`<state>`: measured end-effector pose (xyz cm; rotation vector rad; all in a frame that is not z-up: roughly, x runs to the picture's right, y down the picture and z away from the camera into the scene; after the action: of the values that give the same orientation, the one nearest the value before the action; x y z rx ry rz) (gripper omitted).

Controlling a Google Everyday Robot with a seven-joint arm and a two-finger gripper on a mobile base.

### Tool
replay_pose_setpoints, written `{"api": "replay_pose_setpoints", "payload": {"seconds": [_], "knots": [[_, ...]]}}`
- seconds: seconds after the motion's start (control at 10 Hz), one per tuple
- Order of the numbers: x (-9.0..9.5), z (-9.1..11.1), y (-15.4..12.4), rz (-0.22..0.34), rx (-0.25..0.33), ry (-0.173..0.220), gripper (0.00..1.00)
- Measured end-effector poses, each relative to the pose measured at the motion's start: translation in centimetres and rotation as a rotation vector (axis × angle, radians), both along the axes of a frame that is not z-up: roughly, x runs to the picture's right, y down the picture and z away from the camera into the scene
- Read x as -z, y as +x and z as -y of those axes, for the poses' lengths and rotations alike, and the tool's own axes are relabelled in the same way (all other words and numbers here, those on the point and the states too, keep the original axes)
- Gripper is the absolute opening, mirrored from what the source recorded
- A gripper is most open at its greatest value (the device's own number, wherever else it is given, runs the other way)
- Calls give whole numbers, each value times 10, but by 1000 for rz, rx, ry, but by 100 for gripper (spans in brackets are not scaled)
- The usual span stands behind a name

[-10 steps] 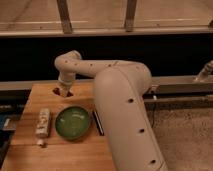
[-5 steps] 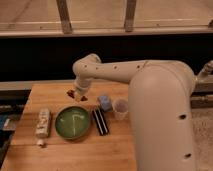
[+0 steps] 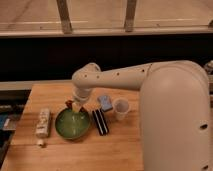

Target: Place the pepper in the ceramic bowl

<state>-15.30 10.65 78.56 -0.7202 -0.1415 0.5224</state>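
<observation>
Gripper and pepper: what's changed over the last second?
The arm swung from the table's far left toward the bowl; the gripper now hangs over its far rim, the pepper between its fingers. The cup, blue object and black bar came into view. The packet stayed.
</observation>
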Motion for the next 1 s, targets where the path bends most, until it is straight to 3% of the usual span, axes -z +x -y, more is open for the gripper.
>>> {"api": "replay_pose_setpoints", "payload": {"seconds": [0.3, 0.5, 1.0], "knots": [[-3, -30, -16, 40, 55, -101, 0], [-4, -36, -19, 54, 70, -125, 4], [-4, -36, -19, 55, 70, -125, 53]]}}
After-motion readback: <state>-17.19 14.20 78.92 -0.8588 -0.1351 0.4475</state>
